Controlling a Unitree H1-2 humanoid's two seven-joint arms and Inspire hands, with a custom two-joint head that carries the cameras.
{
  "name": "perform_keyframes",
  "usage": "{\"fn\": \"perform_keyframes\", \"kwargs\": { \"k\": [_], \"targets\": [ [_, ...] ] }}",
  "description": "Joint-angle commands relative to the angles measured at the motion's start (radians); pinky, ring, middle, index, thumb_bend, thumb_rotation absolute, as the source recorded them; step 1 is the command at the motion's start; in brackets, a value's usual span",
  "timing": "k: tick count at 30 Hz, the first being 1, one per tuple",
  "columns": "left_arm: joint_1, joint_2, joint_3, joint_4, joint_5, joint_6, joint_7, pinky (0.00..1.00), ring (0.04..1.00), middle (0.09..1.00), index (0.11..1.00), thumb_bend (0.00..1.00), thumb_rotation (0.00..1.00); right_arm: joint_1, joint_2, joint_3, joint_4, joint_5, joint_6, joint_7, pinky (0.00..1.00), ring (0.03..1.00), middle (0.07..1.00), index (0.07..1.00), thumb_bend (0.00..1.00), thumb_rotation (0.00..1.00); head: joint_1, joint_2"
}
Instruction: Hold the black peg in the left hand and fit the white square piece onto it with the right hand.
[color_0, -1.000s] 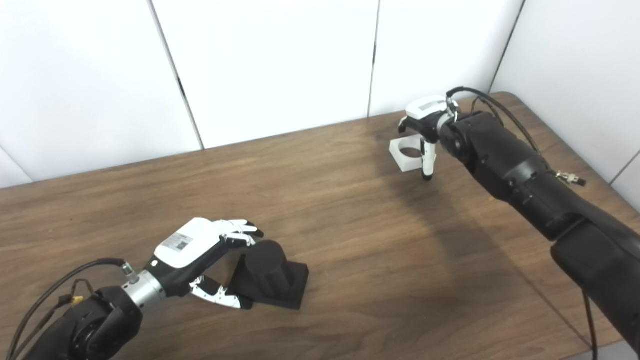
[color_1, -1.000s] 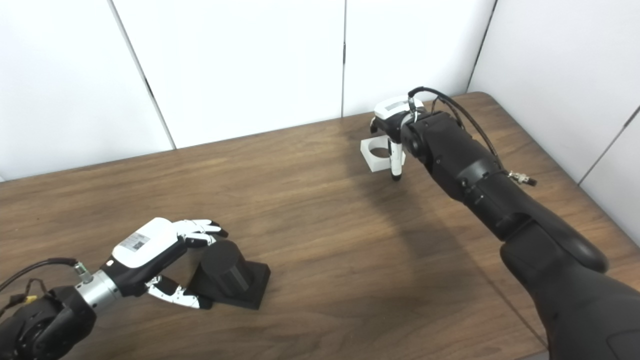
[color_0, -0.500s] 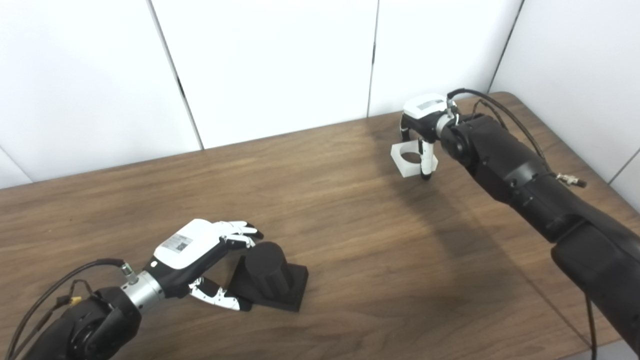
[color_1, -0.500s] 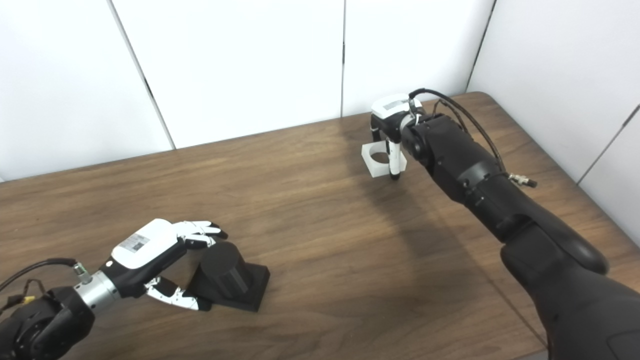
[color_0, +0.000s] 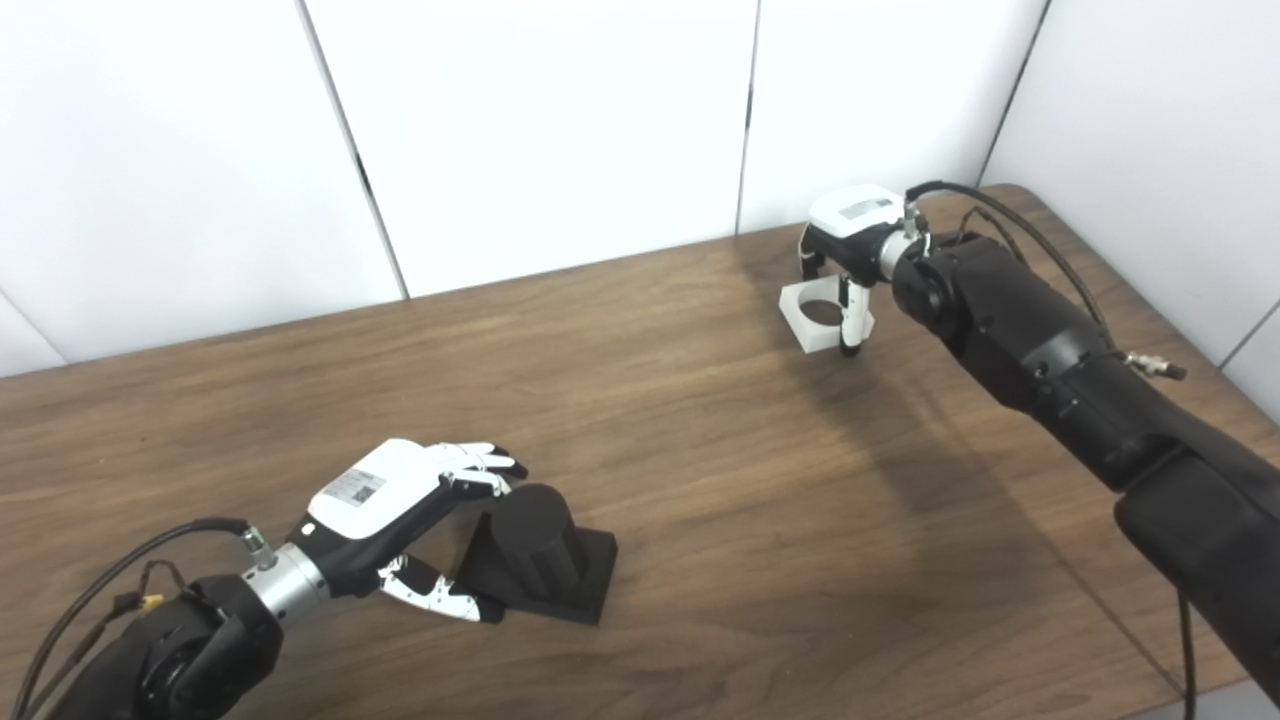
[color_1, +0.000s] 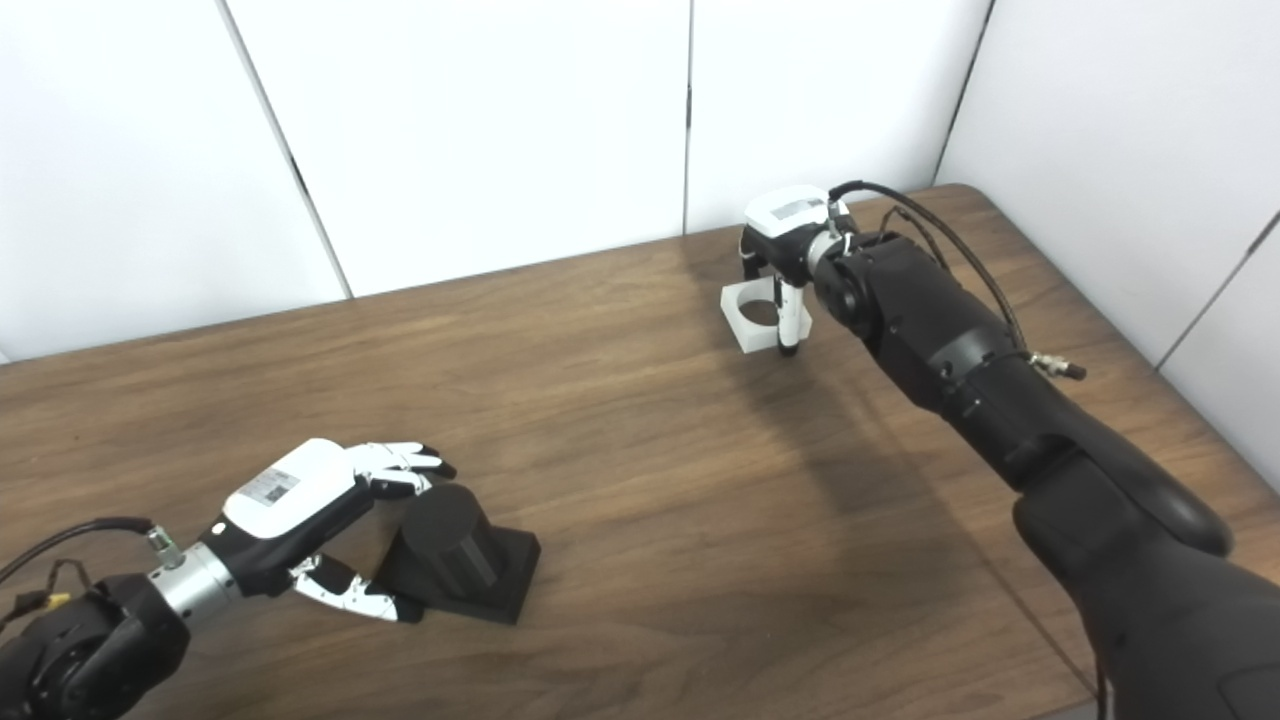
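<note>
Table of dark brown wood is carrying both task pieces, well apart from each other. Black peg, a short cylinder on a square base, is sitting at the near left of the table, upright with its base flat on the wood. Left hand is cupping around it from the left: upper fingers are reaching past the far-left side of the cylinder, and the thumb is lying low along the near-left edge of the base. The hand is spread around the peg rather than clamped; whether the fingertips are actually touching the cylinder cannot be told from either view.

White square piece, with a round hole through its middle, is at the far right of the table, near the white wall panels. Right hand is hanging over it from the right side, fingers pointing down. One finger is pressing against the right face of the piece and darker fingers are reaching down behind its far side, so the hand is pinching the piece. The piece is resting on the wood.
</note>
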Motion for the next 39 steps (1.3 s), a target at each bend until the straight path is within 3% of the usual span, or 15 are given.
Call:
{"fn": "perform_keyframes", "kwargs": {
  "k": [1,10,20,32,39],
  "targets": [
    [0.028,0.025,-0.014,-0.001,0.055,-0.014,-0.067,0.85,0.888,0.84,0.488,0.52,0.06,-0.004,-0.018,-0.018,-0.023,0.011,-0.001,-0.028,0.75,0.798,0.75,0.481,0.52,0.13,0.0,0.001],
    [0.022,0.019,-0.007,0.002,0.06,-0.014,-0.082,0.85,0.89,0.848,0.488,0.52,0.06,0.027,-0.02,-0.069,-0.181,0.066,0.016,0.033,0.82,0.834,0.769,0.479,0.52,0.13,0.038,0.012],
    [0.013,-0.011,-0.006,0.01,0.079,0.0,-0.108,0.87,0.902,0.858,0.489,0.52,0.06,0.037,-0.035,-0.059,-0.342,0.041,-0.003,0.108,0.79,0.825,0.773,0.479,0.52,0.13,0.128,0.047],
    [-0.001,-0.052,-0.001,-0.008,0.097,0.054,-0.155,0.88,0.929,0.875,0.49,0.52,0.06,0.042,-0.029,-0.072,-0.529,0.109,-0.08,0.195,0.77,0.818,0.753,0.477,0.52,0.13,0.308,0.096],
    [-0.009,-0.072,0.005,-0.013,0.103,0.073,-0.174,0.89,0.936,0.882,0.49,0.52,0.06,0.034,-0.004,-0.087,-0.602,0.174,-0.115,0.217,0.75,0.801,0.744,0.478,0.52,0.13,0.337,0.102]
  ]
}}
